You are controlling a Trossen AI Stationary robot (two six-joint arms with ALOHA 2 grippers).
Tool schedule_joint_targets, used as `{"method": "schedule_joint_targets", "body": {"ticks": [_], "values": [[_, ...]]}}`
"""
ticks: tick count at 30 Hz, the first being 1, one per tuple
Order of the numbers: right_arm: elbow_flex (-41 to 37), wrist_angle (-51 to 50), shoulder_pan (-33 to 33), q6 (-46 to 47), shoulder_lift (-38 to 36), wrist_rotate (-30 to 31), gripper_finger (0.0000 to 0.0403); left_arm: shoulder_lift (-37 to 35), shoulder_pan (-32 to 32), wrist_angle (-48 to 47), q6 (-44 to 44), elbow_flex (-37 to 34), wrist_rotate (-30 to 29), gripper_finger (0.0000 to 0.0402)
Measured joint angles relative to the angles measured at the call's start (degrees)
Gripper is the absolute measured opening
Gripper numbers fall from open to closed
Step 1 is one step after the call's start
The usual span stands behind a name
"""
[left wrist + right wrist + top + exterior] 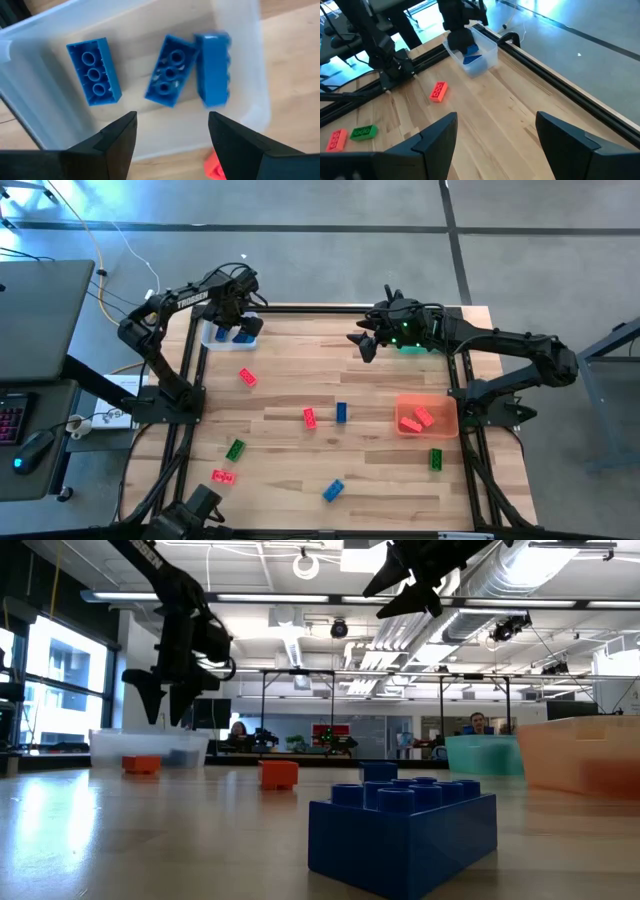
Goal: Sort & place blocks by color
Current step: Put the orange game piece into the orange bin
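Both of my pincers are up in the air, open and holding nothing.

From above, my left pincer (243,307) hangs over the clear bin (216,336) at the far left corner of the worktop (300,370). Blue blocks (243,336) lie in that bin. My right pincer (362,342) is near the far edge, close to the green bin (410,346). The orange bin (444,420) sits on the right side with red blocks (416,419) in it. Loose on the wood are a red block (247,377), another red one (310,417) just beside a blue one (341,412), a green one (235,449), a red one (223,476), a blue one (333,490) near the front, and a green one (436,459) by the orange bin.

From worktop height, a big blue block (402,832) is right up close. Two red ones (279,774) sit farther back. My left pincer (163,700) hangs over the clear bin (110,746), fingers apart. My right pincer (403,585) is high up. People sit far back in the room.

From my left wrist, my two fingers (117,137) stand wide apart over the clear bin (235,30). Three blue blocks (94,71) lie inside. Two of them touch, and one of those two is on its side.

From my right wrist, my fingers (437,137) are wide apart over bare wood. Far off I see the clear bin (487,57), a red block (439,92), plus a green block (364,132) next to a red one.
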Motion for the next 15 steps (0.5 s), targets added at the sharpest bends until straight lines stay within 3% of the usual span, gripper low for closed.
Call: {"method": "schedule_joint_targets", "body": {"ticks": [7,15], "values": [[0.00,0.00,0.02,3.07,-0.01,0.00,0.0256,-7.54,-2.83,-0.14,1.04,0.08,0.15,0.0232],[-0.01,0.38,2.61,7.59,-0.01,0.07,0.0257,-16.74,-8.97,-0.15,-5.19,0.11,6.89,0.0232]]}}
